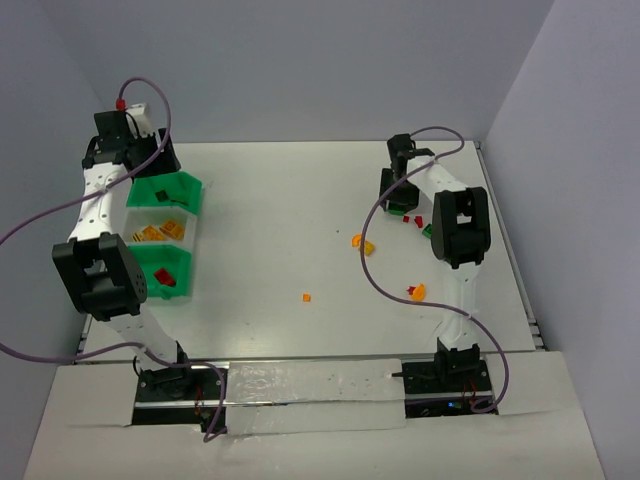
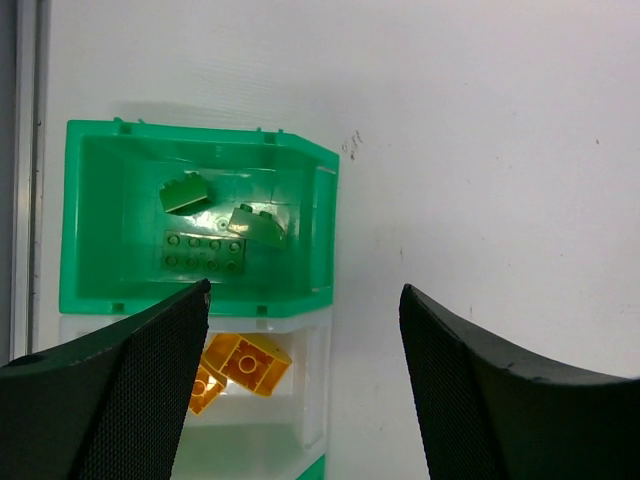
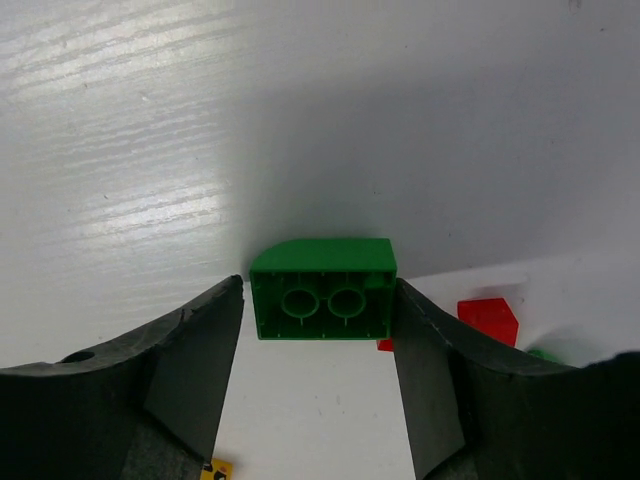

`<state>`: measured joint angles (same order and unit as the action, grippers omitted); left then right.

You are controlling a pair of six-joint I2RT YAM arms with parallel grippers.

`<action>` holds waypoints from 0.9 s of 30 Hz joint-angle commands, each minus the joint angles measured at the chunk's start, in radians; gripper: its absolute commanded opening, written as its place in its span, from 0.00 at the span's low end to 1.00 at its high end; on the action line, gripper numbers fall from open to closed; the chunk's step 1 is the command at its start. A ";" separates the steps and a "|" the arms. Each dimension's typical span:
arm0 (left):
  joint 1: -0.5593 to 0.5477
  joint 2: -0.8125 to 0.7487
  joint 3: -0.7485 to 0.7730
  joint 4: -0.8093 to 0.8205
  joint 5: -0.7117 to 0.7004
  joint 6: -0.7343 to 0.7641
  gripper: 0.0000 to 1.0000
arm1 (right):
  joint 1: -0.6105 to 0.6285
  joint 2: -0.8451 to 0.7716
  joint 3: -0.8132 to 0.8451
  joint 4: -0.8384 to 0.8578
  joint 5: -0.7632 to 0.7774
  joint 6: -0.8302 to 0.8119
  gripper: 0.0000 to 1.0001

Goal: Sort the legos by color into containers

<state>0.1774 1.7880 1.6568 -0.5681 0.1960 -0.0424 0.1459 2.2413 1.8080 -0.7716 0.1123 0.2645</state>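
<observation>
Legos (image 1: 160,232) are partly sorted: 3 green ones (image 2: 200,250) in the far green bin (image 2: 90,230), orange-yellow ones (image 2: 245,362) in the whitish bin (image 2: 315,385), red ones (image 1: 165,278) in the near green bin (image 1: 145,262), and a few strays (image 1: 416,292) loose on the table (image 1: 280,200). We see our left gripper (image 2: 305,290) spread wide and empty above the far green bin. Our right gripper (image 3: 320,285) brackets a green lego (image 3: 322,300) at the far right, fingers close on both sides, but we cannot tell whether it is clamped.
</observation>
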 commanded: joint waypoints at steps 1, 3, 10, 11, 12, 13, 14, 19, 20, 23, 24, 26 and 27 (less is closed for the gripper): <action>-0.009 -0.097 -0.008 0.060 0.070 0.015 0.82 | -0.009 0.009 0.042 0.006 0.015 0.021 0.62; -0.011 -0.108 -0.018 0.060 0.087 0.025 0.82 | -0.012 0.008 0.037 0.005 0.005 0.027 0.57; -0.019 -0.240 -0.156 0.115 0.409 0.141 0.82 | -0.017 -0.087 -0.013 0.025 -0.238 0.044 0.35; -0.019 -0.261 -0.182 0.137 0.469 0.156 0.82 | -0.016 -0.110 -0.028 0.040 -0.303 0.041 0.31; -0.019 -0.282 -0.242 0.154 0.531 0.186 0.83 | -0.016 -0.151 -0.047 0.067 -0.364 0.044 0.28; -0.022 -0.335 -0.283 0.183 0.641 0.194 0.83 | -0.016 -0.187 -0.059 0.084 -0.529 0.042 0.25; -0.022 -0.335 -0.325 0.218 0.643 0.197 0.84 | -0.016 -0.187 -0.062 0.084 -0.531 0.048 0.25; -0.107 -0.476 -0.515 0.319 0.858 0.222 0.84 | 0.033 -0.302 -0.155 0.307 -1.077 0.191 0.17; -0.123 -0.484 -0.533 0.332 0.877 0.210 0.84 | 0.046 -0.326 -0.193 0.386 -1.129 0.246 0.17; -0.212 -0.508 -0.600 0.405 0.884 0.137 0.84 | 0.092 -0.395 -0.319 0.641 -1.268 0.487 0.18; -0.235 -0.510 -0.608 0.439 0.883 0.115 0.83 | 0.119 -0.403 -0.343 0.779 -1.295 0.549 0.18; -0.287 -0.506 -0.625 0.491 0.875 0.021 0.83 | 0.145 -0.408 -0.389 0.995 -1.336 0.720 0.18; -0.305 -0.507 -0.632 0.526 0.870 -0.017 0.83 | 0.158 -0.408 -0.407 1.024 -1.339 0.787 0.18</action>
<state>-0.0611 1.2995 1.0459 -0.2175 1.0034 0.0757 0.2546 1.8673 1.4675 -0.1712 -1.0200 0.6999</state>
